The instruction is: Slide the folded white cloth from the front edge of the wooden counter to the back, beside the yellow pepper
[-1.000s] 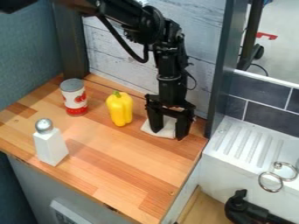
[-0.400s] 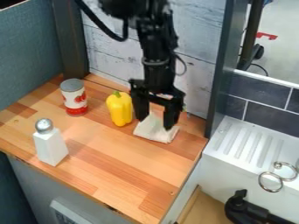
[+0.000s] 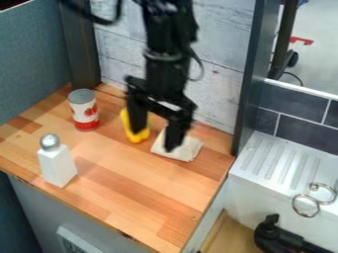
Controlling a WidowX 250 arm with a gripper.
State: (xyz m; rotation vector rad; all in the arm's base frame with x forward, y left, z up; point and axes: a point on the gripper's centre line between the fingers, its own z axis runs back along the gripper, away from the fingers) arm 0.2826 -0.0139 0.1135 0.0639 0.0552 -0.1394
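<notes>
Open black tool — over yellow pepper, white cloth

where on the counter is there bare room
Widest: the counter's front, between the white shaker, cloth and white sink. Smaller: between shaker and can. Crowded: farther back, where the gripper hangs by the yellow pepper and cloth.

black jointed robot arm extended down from the top edge, wrist pointed downward, black two-finger gripper hung at its end, fingers held wide apart and aimed down
</notes>
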